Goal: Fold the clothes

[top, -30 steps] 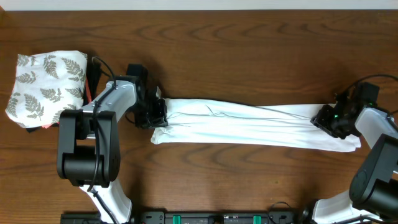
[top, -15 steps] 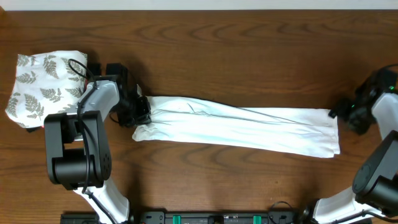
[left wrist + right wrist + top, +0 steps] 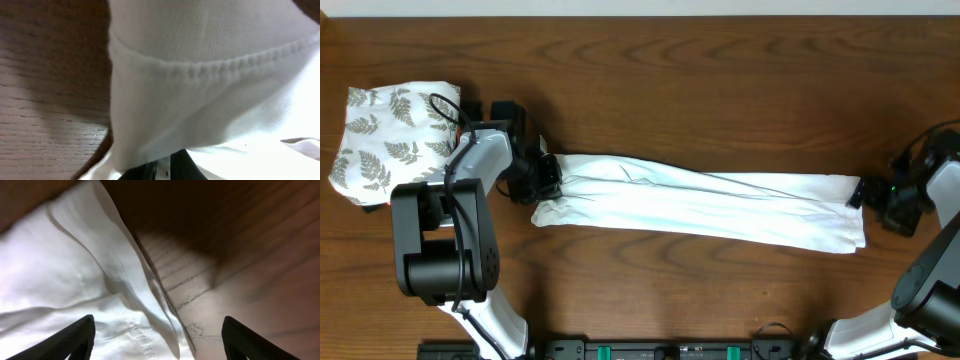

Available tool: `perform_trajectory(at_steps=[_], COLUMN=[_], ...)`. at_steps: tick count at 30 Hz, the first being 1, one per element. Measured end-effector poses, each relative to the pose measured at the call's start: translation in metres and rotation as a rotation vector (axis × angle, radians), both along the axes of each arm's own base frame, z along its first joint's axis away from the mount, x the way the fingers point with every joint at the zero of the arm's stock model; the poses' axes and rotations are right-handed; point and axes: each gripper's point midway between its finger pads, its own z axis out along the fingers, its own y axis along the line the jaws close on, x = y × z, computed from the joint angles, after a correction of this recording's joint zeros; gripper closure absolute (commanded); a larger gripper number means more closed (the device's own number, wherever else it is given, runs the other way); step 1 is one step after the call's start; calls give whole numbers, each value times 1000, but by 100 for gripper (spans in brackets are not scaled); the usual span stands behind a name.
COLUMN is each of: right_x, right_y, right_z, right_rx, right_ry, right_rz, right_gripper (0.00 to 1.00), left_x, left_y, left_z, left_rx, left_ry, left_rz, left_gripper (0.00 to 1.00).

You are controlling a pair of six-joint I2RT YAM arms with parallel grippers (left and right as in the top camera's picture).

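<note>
The clothes, a white T-shirt [image 3: 710, 205], lie folded into a long narrow strip across the wooden table [image 3: 720, 80]. My left gripper [image 3: 548, 180] is shut on the strip's left end. In the left wrist view the stitched hem of the shirt [image 3: 200, 100] fills the frame, with the dark fingers of the left gripper [image 3: 167, 167] pinching it at the bottom. My right gripper [image 3: 865, 198] sits at the strip's right end and is open. In the right wrist view the right gripper [image 3: 159, 332] straddles the loose edge of the shirt [image 3: 60, 270] without holding it.
A folded white cloth with grey fern leaves [image 3: 395, 135] lies at the far left, just beyond the left arm. Both arm bases stand along the front edge. Bare wood shows behind and in front of the strip.
The right gripper opened, let go of the shirt's right end and drew back to the right. The left gripper dragged the strip a little to the left, then held still.
</note>
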Motion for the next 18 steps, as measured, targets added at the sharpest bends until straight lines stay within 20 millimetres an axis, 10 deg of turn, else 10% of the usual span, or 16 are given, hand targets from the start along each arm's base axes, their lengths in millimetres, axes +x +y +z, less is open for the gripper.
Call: perform_trajectory(at_steps=[18], right_x=[-8], right_y=[25], right_z=[-19], right_rx=[79], right_ry=[-87], right_rz=[10], right_gripper=[32], left_x=[0], left_y=[0], left_z=[0], left_rx=[0], left_ry=[0], left_rz=[0], left_gripper=[87])
